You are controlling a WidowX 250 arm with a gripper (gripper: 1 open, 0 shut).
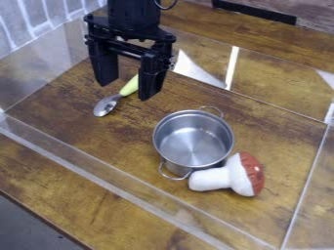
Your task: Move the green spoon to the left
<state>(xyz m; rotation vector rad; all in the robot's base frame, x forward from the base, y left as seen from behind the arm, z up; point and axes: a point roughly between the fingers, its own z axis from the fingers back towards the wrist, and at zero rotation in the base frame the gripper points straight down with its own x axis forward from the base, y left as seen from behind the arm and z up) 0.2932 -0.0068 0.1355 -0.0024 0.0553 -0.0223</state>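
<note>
Tabletop: wooden surface (78, 176), brown, with visible grain. Clear, see-through strips or panels run along its edges; a pale glare streak lies on the upper part, to the right of the arm.

Robot arm (124, 18): black, entering from the top of the frame and reaching down over the upper left part of the table. At its end, the gripper (127, 86): black, pointing downward, its two fingers spread apart, one on each side in the view. Jaws released; nothing seen grasped between them.

Pot (193, 142): silver metal, round, upright, right of centre and nearer the camera than the gripper. Interior visible and bare. Two thin wire handles, one at the far rim, one at the near left side.

Toy mushroom (232, 177): white stem, red-brown cap. Lies on its side just beside the pot, on the near right side; stem toward the left, cap toward the right.

Green spoon (109, 104): smallest item. Lies on the wood to the upper left of the pot, apart from it. Silver bowl toward the lower left, yellow-green handle toward the upper right. The handle is partly hidden behind the gripper; whether the fingers touch it, cannot tell.
</note>
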